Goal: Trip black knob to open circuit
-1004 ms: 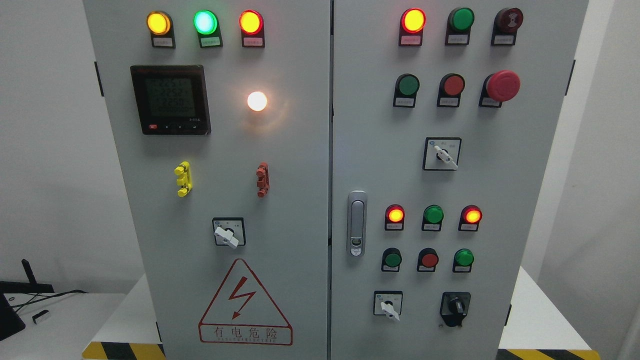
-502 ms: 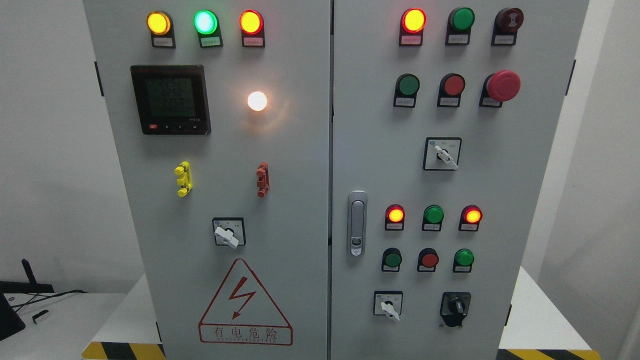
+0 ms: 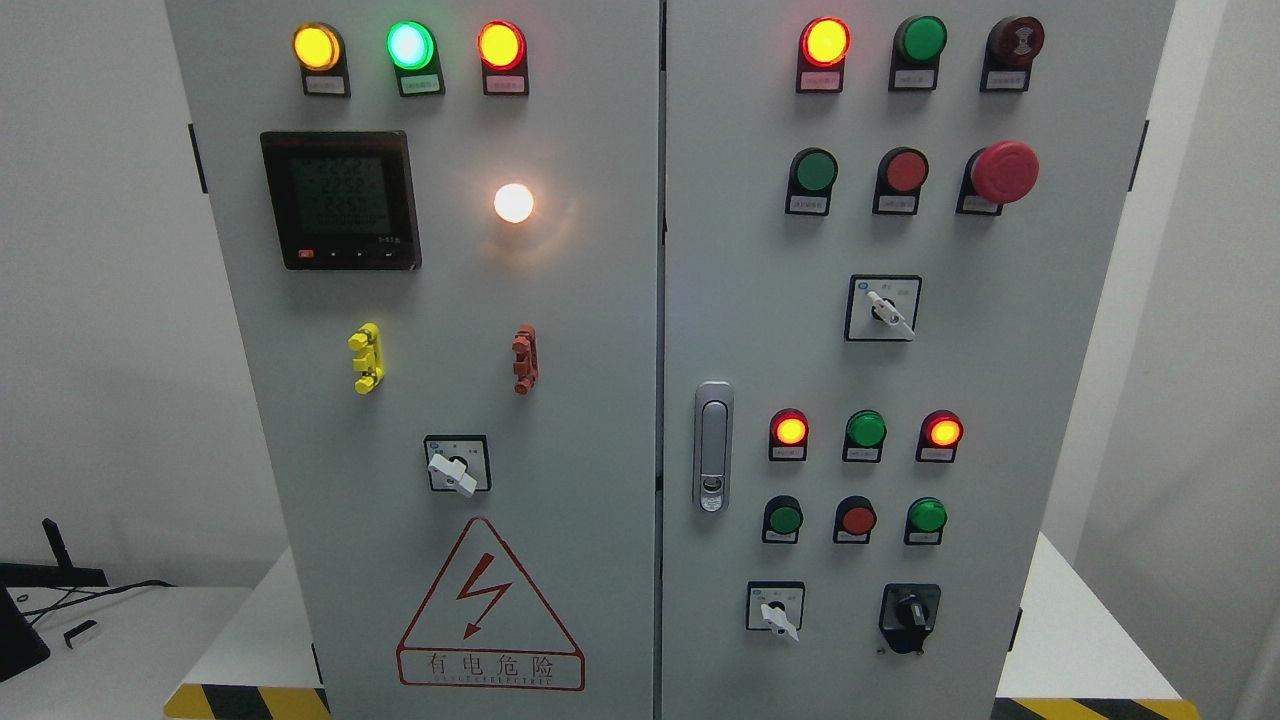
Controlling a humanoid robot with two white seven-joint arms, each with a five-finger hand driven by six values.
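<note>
Neither hand in frame; their state can't be told. Black knob [image 3: 910,612] sits lower right of the frame, on the right cabinet door [image 3: 740,250], untouched. White selector switch [image 3: 776,612] just to its left, green button [image 3: 927,516] above. Advice: approach straight on, pinch only the black tab, turn cleanly, keep fingers off neighbours.

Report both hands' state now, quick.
Left hand: not in view.
Right hand: not in view.
Black knob: untouched.
</note>
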